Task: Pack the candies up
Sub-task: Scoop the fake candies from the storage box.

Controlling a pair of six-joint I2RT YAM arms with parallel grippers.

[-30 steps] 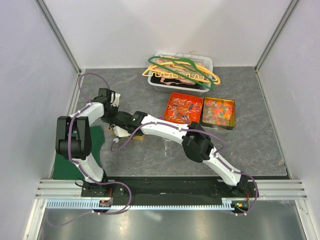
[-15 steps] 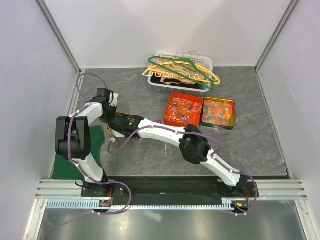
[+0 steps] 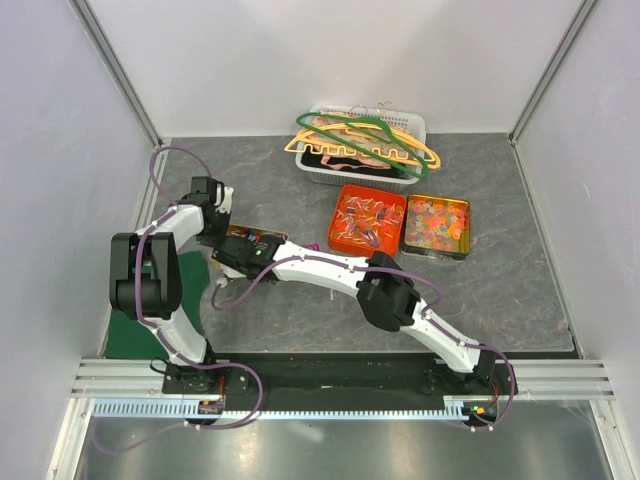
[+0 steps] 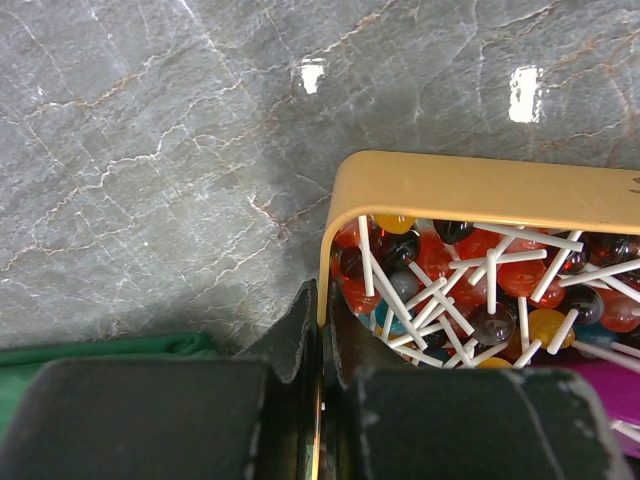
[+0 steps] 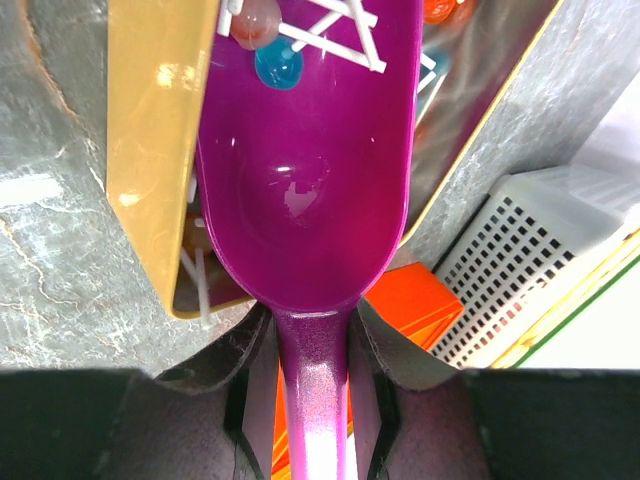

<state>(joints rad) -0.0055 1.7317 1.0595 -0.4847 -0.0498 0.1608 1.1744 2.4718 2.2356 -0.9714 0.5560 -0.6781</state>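
Note:
A yellow tin full of lollipops with white sticks stands at the left of the table. My left gripper is shut on the tin's side wall, one finger inside and one outside. My right gripper is shut on the handle of a purple scoop. The scoop's bowl reaches into the tin, with a blue lollipop and a brown one at its tip. More lollipops with white sticks lie in an orange tray to the right. In the top view the tin shows between both wrists.
A second yellow tin of bright sweets sits right of the orange tray. Behind them a white basket holds plastic coat hangers. A green cloth lies by the left arm's base.
My right wrist has shifted left and nearer the arm bases, uncovering the tin in the top view. The left arm has barely moved.

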